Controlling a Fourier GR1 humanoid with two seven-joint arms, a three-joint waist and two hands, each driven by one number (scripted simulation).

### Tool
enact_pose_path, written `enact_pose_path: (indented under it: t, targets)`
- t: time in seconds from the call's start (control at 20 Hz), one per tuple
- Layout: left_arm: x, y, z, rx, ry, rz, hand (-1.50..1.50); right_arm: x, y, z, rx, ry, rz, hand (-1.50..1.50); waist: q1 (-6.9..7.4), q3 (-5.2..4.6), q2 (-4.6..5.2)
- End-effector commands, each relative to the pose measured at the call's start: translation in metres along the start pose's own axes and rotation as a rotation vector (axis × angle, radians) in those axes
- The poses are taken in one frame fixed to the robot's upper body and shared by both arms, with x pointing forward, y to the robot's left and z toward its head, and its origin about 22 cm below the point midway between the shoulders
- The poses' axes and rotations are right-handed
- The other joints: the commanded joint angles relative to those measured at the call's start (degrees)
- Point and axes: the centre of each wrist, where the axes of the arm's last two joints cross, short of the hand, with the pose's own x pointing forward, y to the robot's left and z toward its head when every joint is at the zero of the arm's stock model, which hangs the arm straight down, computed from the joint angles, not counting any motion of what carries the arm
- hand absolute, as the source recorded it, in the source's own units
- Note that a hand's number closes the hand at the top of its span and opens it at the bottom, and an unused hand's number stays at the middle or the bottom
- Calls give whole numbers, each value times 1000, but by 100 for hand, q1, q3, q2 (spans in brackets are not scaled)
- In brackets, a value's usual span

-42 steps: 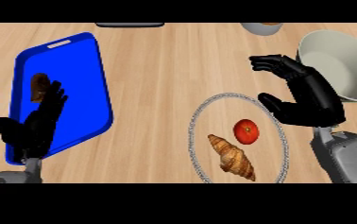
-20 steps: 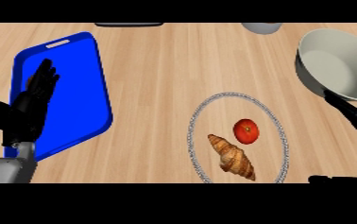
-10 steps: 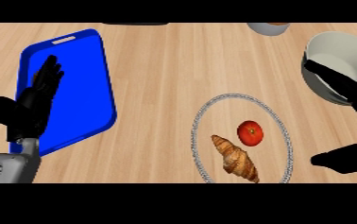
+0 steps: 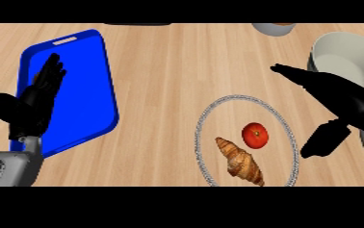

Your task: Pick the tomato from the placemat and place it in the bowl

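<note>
**Right hand closing in on the tomato, nothing held yet**

Pale wooden surface (image 4: 177, 63) fills my view, planks running away from me. Toward five o'clock lies a round clear placemat with a beaded silver rim (image 4: 202, 140); on it sits the small red tomato (image 4: 255, 135), with a golden-brown croissant (image 4: 241, 163) just beside it at its seven o'clock. The grey-white bowl (image 4: 341, 58) shows at two o'clock, cut by the frame edge.

My right hand (image 4: 332, 99) comes in at three o'clock, spread wide with fingers (image 4: 284, 70) reaching toward the centre and thumb (image 4: 321, 140) hanging low near the mat's right rim. It holds nothing and stays clear of the tomato. My left hand (image 4: 39, 95) rests open, fingers up, over the blue rectangular tray (image 4: 85, 73) at nine o'clock.

I judge this the approach step. Next I would bring the right hand down over the tomato, curl round it without nudging the croissant, then carry it up to the bowl.
</note>
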Motion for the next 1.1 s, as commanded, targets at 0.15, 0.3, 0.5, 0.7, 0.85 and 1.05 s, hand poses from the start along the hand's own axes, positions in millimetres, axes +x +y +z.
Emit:
enact_pose_path:
  t: [0.15, 0.3, 0.5, 0.7, 0.85, 1.05]
  targets:
    - [-29, -1, 20, 8, -9, -7, 0, 6, 11, -36, 216, 73, 94, -150, -6, 2, -6]
    - [-16, 0, 18, 1, 16, 12, 0, 4, 35, -35, 292, 88, 116, -150, -73, 5, -23]
    - [-8, 8, 6, 20, 8, -1, 0, 20, 43, -51, 286, 113, 178, -150, -87, 6, -21]
    - [-2, 10, 9, 23, -1, 14, 0, 27, 75, -55, 153, 43, 229, -150, -80, 8, -21]
    - [-9, -7, 13, 23, -2, -14, 0, 19, 74, -43, 114, 38, 254, -150, -123, 7, -29]
    - [-1, 3, 12, 38, 6, 1, 0, 3, 97, -53, 160, 74, 232, -150, -112, 7, -25]
